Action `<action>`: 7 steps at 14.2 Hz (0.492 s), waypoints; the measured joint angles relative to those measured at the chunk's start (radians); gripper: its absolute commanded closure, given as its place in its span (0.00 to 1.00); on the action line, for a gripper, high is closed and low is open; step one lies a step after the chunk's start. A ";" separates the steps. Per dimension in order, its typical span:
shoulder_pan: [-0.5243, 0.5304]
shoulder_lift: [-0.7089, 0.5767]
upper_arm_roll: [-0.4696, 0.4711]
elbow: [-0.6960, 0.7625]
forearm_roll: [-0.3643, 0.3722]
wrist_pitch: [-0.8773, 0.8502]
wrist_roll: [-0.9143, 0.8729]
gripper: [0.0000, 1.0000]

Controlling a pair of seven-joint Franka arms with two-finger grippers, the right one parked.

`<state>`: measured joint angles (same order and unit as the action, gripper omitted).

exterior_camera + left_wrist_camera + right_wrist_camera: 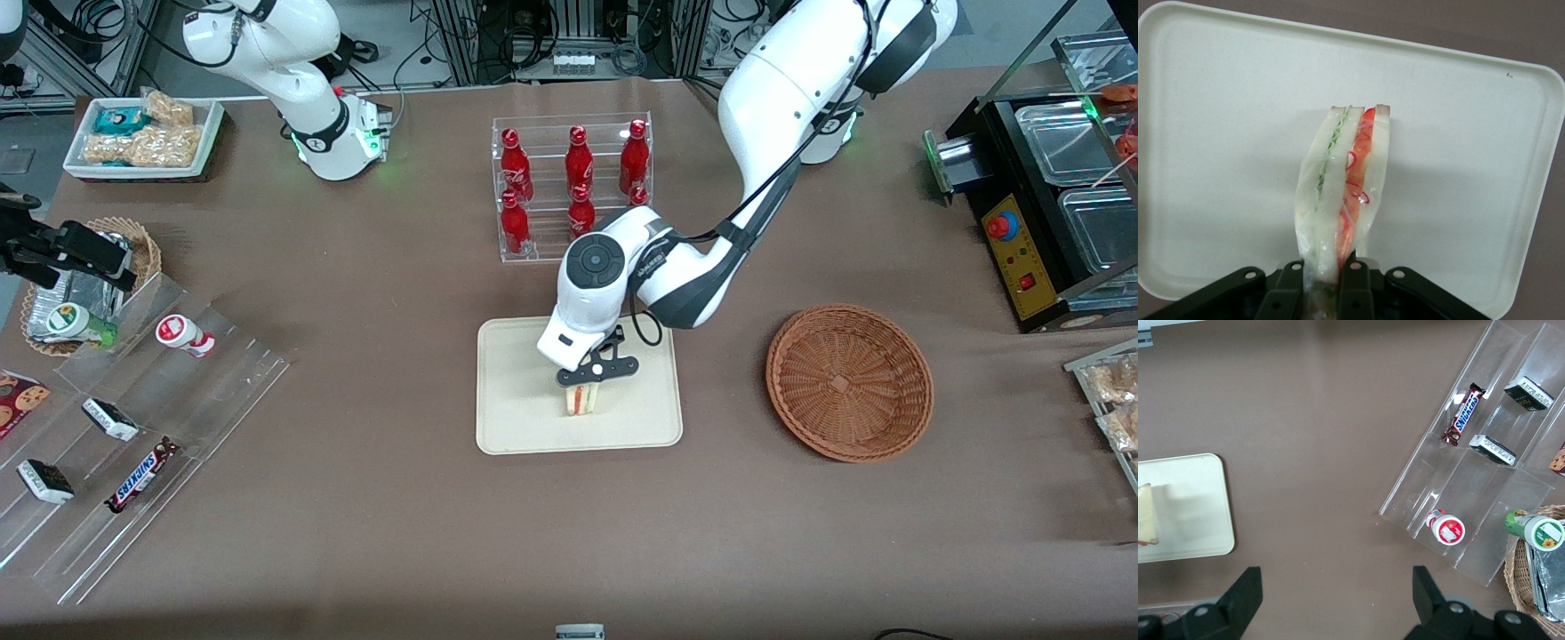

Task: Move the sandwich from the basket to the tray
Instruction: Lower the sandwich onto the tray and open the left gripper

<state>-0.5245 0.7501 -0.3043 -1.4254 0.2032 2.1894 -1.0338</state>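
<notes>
- I am seeing the tray [516, 418] lying on the brown counter [373, 533], with the wicker basket [849, 382] beside it toward the working arm's end, holding nothing.
- A clear rack of red bottles [573, 182] is standing farther from the front camera than the tray, just past the arm's elbow; nothing is crowding the tray itself.
- Toward the parked arm's end, a clear stepped display [133, 444] is carrying a bar whose wrapper is reading "SNICKERS" [140, 475], two small dark packets and a red-capped cup [184, 335].
- The red bottles are carrying white script I cannot read.
- The left arm is bending down over the tray, wrist tilted, with the hand [587, 387] pointing down low above the tray's middle.
- The hand is clenching the sandwich [1345, 187] by one end, its fingers [1355, 293] pressing the wrap from both sides.
- The sandwich is standing on edge over the tray, red and green filling layers showing; I cannot tell whether its lower end is touching the tray.
</notes>
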 measured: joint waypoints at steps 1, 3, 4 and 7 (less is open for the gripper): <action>-0.003 0.007 0.000 0.000 0.024 0.000 -0.002 0.86; -0.006 0.024 0.000 0.000 0.053 0.000 -0.018 0.77; -0.006 0.030 0.000 0.000 0.056 0.000 -0.022 0.64; -0.006 0.036 0.002 0.006 0.056 0.001 -0.061 0.00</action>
<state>-0.5304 0.7859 -0.3026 -1.4194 0.2596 2.1900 -1.0950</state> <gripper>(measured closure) 0.643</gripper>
